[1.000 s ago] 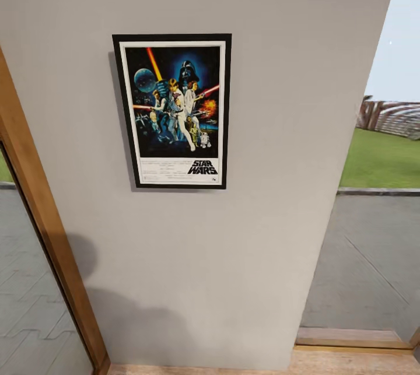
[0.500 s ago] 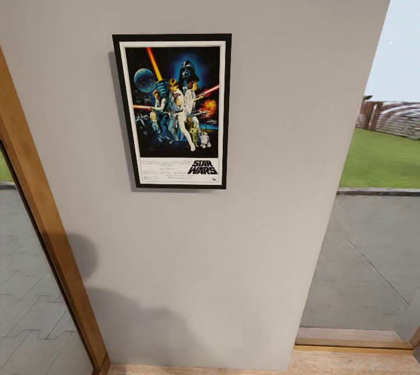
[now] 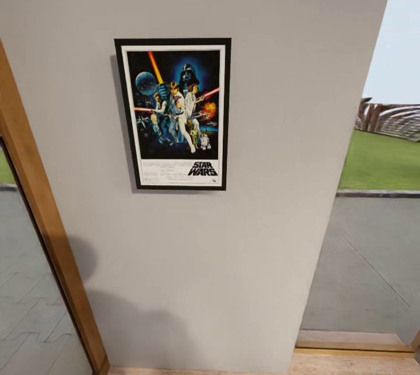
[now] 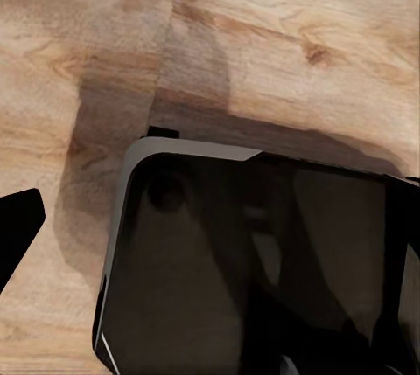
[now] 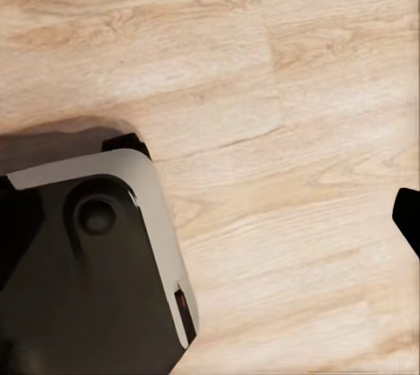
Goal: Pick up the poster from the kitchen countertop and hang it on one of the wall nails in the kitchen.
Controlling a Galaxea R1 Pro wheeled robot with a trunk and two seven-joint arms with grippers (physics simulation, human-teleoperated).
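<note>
The poster [image 3: 173,114] hangs upright and flat on the plain pale grey wall [image 3: 274,130], with its black frame, white border and Star Wars lettering facing me. No nail head shows around it, and nothing touches it. In the left wrist view one dark fingertip [image 4: 19,231] of my left gripper sits at the picture's edge over the wooden floor [image 4: 289,34]. In the right wrist view one dark fingertip [image 5: 409,218] likewise sits at the edge, with bare floor [image 5: 289,86] beside it. Both grippers hold nothing. The kitchen countertop is out of view.
A wooden door frame [image 3: 46,229] runs down the wall's left side. To the right, an opening shows paved ground [image 3: 361,258] and grass [image 3: 382,159] beyond a wooden sill [image 3: 350,343]. My dark base [image 4: 254,270] [image 5: 87,279] stands on the floor below both wrists.
The whole head picture has shifted slightly and the poster looks a little smaller, so the camera has moved. The poster stays in place on the wall.
</note>
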